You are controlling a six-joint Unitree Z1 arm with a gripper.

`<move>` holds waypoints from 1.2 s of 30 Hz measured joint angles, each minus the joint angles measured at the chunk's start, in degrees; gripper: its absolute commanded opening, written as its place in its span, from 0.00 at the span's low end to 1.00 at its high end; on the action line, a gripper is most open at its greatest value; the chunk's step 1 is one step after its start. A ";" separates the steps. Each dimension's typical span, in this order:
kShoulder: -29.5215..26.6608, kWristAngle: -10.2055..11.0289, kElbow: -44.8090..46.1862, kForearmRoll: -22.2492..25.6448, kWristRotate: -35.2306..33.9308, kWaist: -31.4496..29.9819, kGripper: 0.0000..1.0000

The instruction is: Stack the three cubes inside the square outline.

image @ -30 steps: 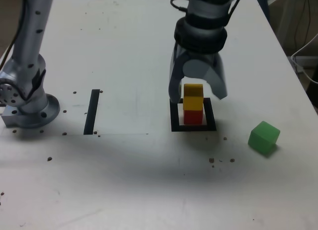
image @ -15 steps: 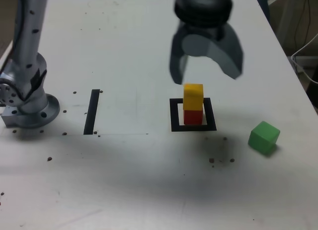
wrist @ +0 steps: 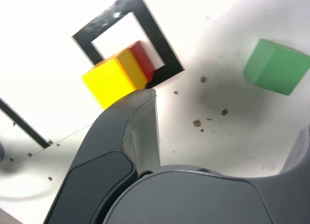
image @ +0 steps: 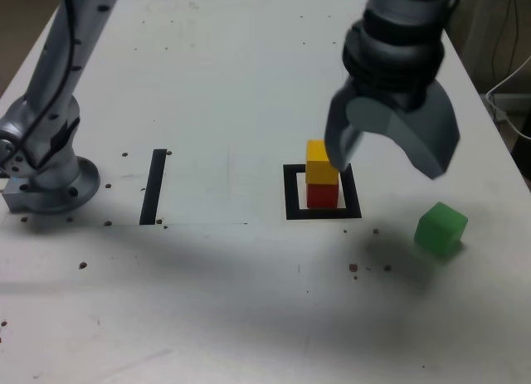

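The jaws (image: 388, 156) stand wide open and hold nothing. The one green cube (image: 440, 229) lies beyond them, touched by neither. The one yellow cube (image: 322, 162) sits upon the one red cube (image: 322, 194), near one jaw, inside the one square outline (image: 294, 211).

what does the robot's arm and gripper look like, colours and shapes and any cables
The arm's links are grey tubes with black bands, dark dots and a thin black cable; its base is grey and round. The gripper is dark grey, with broad, curved jaws.
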 measured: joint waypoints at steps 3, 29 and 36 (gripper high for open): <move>2.09 -0.58 -1.17 -0.03 1.39 -0.13 1.00; 13.59 -0.19 -11.09 -3.30 6.46 -0.56 0.85; 14.83 -0.10 -11.47 -3.75 5.40 -0.56 0.63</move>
